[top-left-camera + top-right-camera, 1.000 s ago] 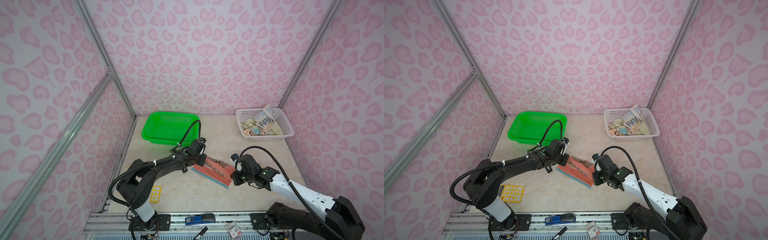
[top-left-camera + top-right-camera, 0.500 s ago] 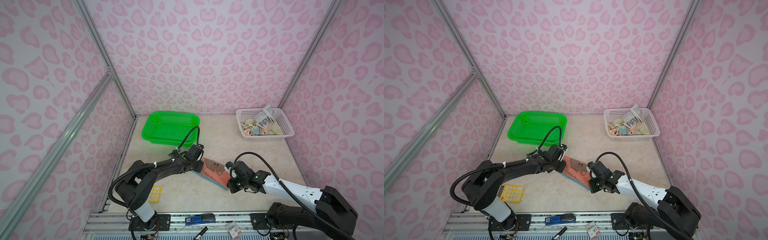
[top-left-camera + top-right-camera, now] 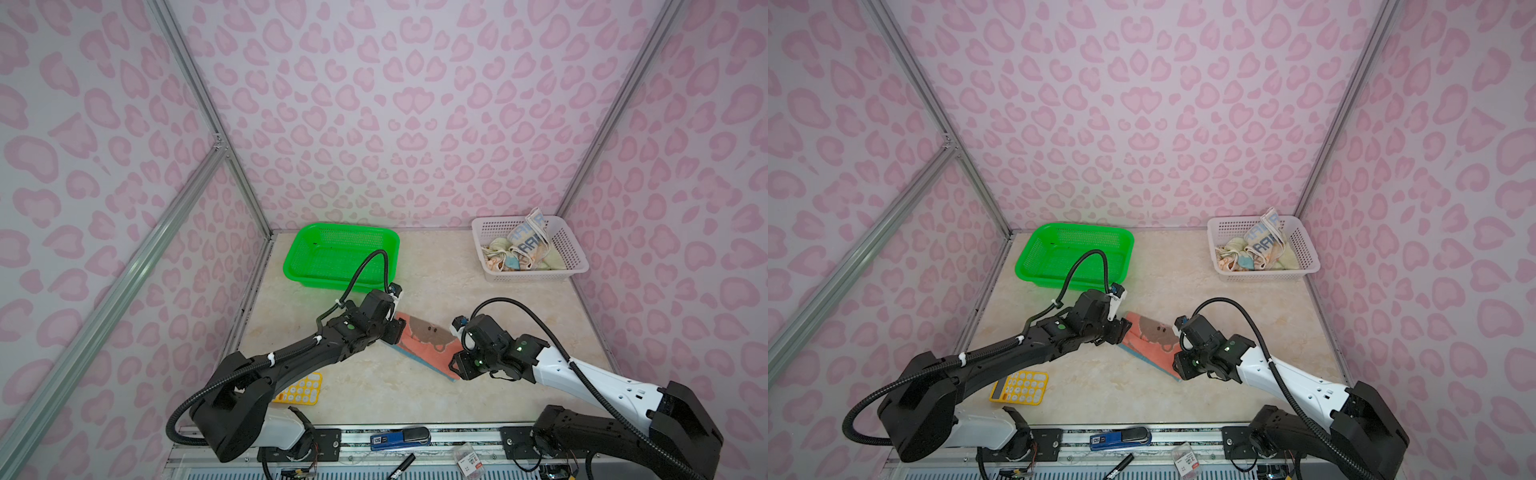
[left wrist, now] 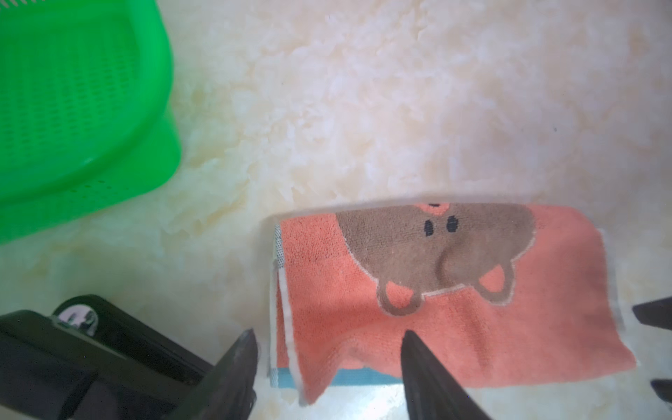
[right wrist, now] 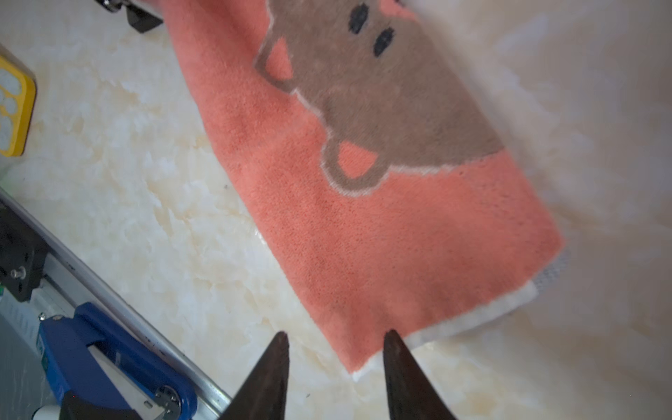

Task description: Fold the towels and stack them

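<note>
The rust-red towel point(image 3: 428, 345) lies folded on the tabletop point(image 3: 478, 399) — left end effector point(image 4: 329, 334) and right end effector point(image 5: 336, 334) both released, jaws apart at its ends. The other towels point(image 3: 521, 249) sit crumpled in the white basket point(image 3: 579, 270) — most work is left.

Lab robot booth, pink-patterned wall panels point(image 3: 395, 104), aluminium frame struts point(image 3: 193, 83), marble-look tabletop point(image 3: 457, 282), two bench-mounted arms point(image 3: 291, 361)
</note>
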Robot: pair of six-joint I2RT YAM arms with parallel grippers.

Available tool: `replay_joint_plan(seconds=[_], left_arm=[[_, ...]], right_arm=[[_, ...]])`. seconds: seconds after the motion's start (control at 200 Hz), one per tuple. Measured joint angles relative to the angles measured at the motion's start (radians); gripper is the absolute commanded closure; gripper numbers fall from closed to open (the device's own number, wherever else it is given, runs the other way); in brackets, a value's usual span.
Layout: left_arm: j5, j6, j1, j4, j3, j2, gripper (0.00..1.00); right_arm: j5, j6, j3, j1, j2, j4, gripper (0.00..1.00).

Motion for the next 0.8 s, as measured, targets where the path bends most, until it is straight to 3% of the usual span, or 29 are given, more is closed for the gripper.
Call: replay_joint_plan(seconds=[0.28, 0.445, 0.615, 0.8], left_arm=[[-0.006, 0.002, -0.001, 0.015, 0.026, -0.036, 0.06], [0.004, -0.001, -0.001, 0.022, 0.044, -0.015, 0.05], [0.019, -0.001, -0.001, 0.024, 0.046, -0.005, 0.06], [0.032, -0.001, -0.001, 0.026, 0.053, 0.04, 0.08]], right_arm=[[0.058, 0.09, 0.053, -0.002, 0.164, 0.078, 0.6], [0.071, 0.13, 0.082, -0.011, 0.299, 0.063, 0.6], [0.117, 0.14, 0.112, -0.104, 0.333, 0.019, 0.58], [0.217, 0.048, 0.221, -0.206, 0.367, -0.089, 0.56]])
